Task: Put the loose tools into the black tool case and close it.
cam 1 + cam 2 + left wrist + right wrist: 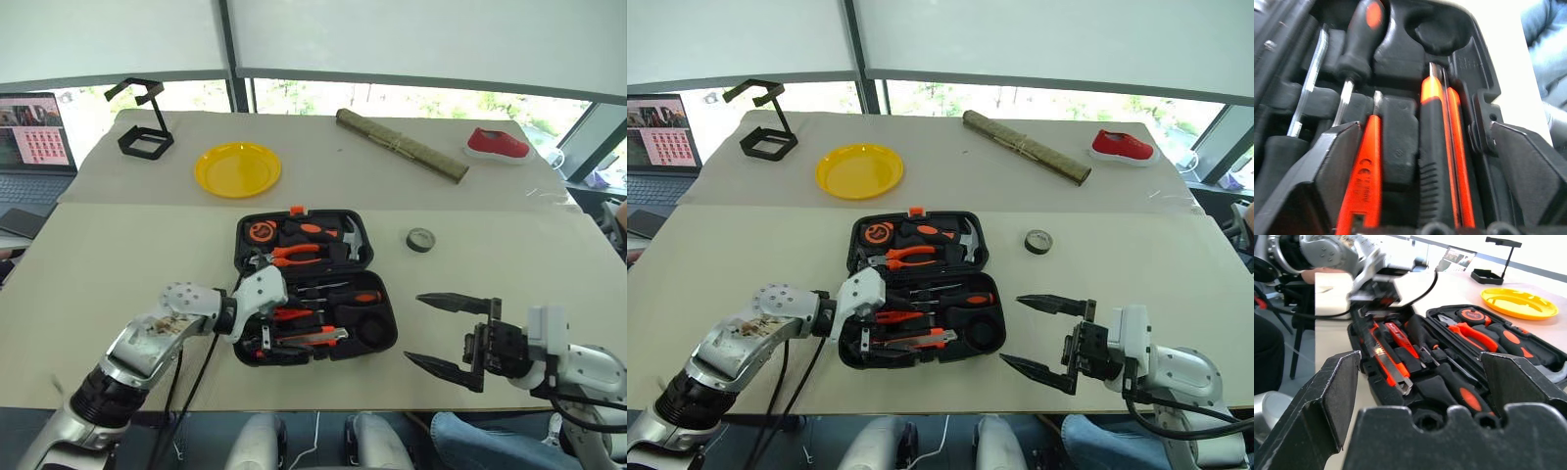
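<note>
Jaws released on both: left gripper (263,341) over utility knife (315,338) in black tool case (384,338); next, grey tape roll (420,239) on worktop (118,255), pinched squarely across its rim.

You are in an office or test room: big windows (411,98) with blinds, trees outside, a laptop (34,137) beside the long pale worktop (118,264).

Tool case (387,304) open at the table's (88,245) middle, utility knife (312,339) and tester screwdriver (292,314) in its near half, pliers (294,257) and hammer (353,238) in the far half. Tape roll (420,239) just right of the case. Plate (238,169) behind it, wire stand (145,122) further left, laptop (34,137) at far left.
</note>
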`<state>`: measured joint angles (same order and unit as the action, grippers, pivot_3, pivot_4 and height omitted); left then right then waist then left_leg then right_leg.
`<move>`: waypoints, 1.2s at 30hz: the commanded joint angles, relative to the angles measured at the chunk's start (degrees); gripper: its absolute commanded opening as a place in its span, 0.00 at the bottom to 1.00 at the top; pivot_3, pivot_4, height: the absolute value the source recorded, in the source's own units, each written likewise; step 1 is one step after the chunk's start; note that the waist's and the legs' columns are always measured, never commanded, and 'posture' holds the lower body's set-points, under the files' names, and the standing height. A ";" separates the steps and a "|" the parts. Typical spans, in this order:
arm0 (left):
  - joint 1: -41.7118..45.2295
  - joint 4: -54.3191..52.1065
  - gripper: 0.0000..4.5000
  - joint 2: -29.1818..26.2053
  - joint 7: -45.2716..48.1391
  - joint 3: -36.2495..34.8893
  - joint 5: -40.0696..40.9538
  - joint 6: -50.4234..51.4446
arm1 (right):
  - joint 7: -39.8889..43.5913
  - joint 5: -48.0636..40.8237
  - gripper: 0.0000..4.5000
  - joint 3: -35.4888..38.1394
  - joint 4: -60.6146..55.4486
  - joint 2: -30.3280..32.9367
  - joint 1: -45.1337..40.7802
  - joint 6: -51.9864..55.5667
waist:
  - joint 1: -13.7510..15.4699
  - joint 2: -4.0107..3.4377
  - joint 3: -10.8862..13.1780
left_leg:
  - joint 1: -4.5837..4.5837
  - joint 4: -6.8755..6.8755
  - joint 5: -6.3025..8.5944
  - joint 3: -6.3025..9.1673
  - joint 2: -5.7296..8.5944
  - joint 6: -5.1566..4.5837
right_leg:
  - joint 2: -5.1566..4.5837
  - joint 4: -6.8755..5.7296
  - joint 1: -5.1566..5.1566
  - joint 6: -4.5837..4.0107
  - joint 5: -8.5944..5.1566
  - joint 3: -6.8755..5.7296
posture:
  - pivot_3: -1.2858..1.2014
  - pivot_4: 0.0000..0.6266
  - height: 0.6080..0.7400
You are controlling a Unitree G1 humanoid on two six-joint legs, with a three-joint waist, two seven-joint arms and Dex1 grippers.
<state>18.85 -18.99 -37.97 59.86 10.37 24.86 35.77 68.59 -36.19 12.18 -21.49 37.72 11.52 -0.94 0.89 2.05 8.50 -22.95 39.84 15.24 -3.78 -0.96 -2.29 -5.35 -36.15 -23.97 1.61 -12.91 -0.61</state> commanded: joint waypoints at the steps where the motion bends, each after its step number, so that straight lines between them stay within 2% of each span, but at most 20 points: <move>1: -0.09 1.21 0.99 0.85 1.89 -6.51 3.91 -5.33 | 1.29 0.01 1.00 0.00 1.25 -0.11 -1.77 -1.65 | -0.14 0.00 0.00 | 0.01 0.00 0.00 0.00 0.00 0.00 | 0.00 0.00 0.00 0.00 0.00 0.01 | 0.52 0.24 1.00; 4: -1.96 3.84 0.83 -0.63 5.66 -6.69 0.80 -13.79 | 1.85 0.53 1.00 -0.76 2.79 -0.34 -3.28 -1.85 | -0.35 -0.02 -0.01 | 0.06 -0.02 0.00 -0.01 0.00 0.00 | 0.03 -0.01 0.01 -0.02 0.00 0.03 | 0.52 0.24 1.00; 9: -8.21 4.71 0.42 -1.99 12.35 -6.36 1.38 -22.31 | 1.78 1.81 1.00 -1.94 4.59 -1.55 -5.40 -2.59 | -0.24 -0.04 -0.01 | 0.06 -0.05 0.00 -0.03 0.00 0.00 | 0.00 0.00 -0.01 -0.05 0.00 0.02 | 0.52 0.24 1.00; 14: -11.72 6.66 0.01 -1.24 11.60 -3.96 -3.33 -28.16 | -0.11 3.54 1.00 -3.21 5.25 -3.85 -6.50 -3.60 | 0.09 -0.05 0.00 | 0.05 -0.03 0.00 -0.03 0.01 0.00 | -0.06 0.00 0.02 -0.03 0.01 0.00 | 0.52 0.24 1.00; 19: -12.59 9.63 0.01 -0.64 9.19 -1.32 -8.67 -30.79 | -0.77 3.90 1.00 -3.42 5.14 -4.29 -6.58 -3.74 | 0.00 -0.07 -0.01 | 0.06 -0.03 0.00 -0.03 0.01 0.00 | -0.05 0.00 0.02 -0.02 0.02 0.00 | 0.52 0.24 1.00; 24: -13.39 10.81 0.01 -1.22 8.90 2.14 -11.21 -28.79 | -1.06 3.83 1.00 -3.02 5.48 -3.78 -7.42 -3.57 | 0.07 -0.42 -0.22 | 0.17 -0.03 0.01 -0.03 0.01 0.00 | -0.08 0.04 0.19 -0.01 0.02 -0.01 | 0.52 0.24 1.00; 27: -13.43 12.34 0.01 -1.97 7.73 5.29 -14.32 -25.40 | -1.21 3.91 1.00 -3.11 5.81 -3.70 -8.00 -3.47 | 0.07 -0.62 -0.34 | 0.69 -0.14 0.05 -0.03 0.00 -0.05 | -0.08 0.19 0.75 0.02 -0.01 -0.05 | 0.52 0.24 1.00; 30: -13.00 13.18 0.01 -0.05 4.80 6.22 -12.66 -17.24 | -1.60 4.05 1.00 -3.61 5.71 -3.87 -8.36 -3.28 | -0.08 -1.06 -0.67 | 0.87 -0.17 0.08 -0.05 0.01 -0.07 | -0.09 0.24 0.91 0.06 -0.07 -0.02 | 0.52 0.24 1.00; 36: -12.54 17.27 0.01 1.14 6.13 5.73 -11.86 -19.48 | -1.80 3.99 1.00 -4.10 5.80 -3.98 -9.25 -2.82 | 0.05 -1.54 -1.07 | 1.08 -0.18 0.12 -0.08 0.02 -0.12 | -0.12 0.19 1.07 0.10 -0.15 0.02 | 0.52 0.24 1.00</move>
<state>8.65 -8.40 -36.55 65.93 12.51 15.93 15.09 67.25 -31.80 7.50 -15.12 33.50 2.90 -3.31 0.94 0.51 7.43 -21.81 39.66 15.36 -3.86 -0.93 -2.41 -5.47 -35.94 -22.82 1.71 -13.07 -0.60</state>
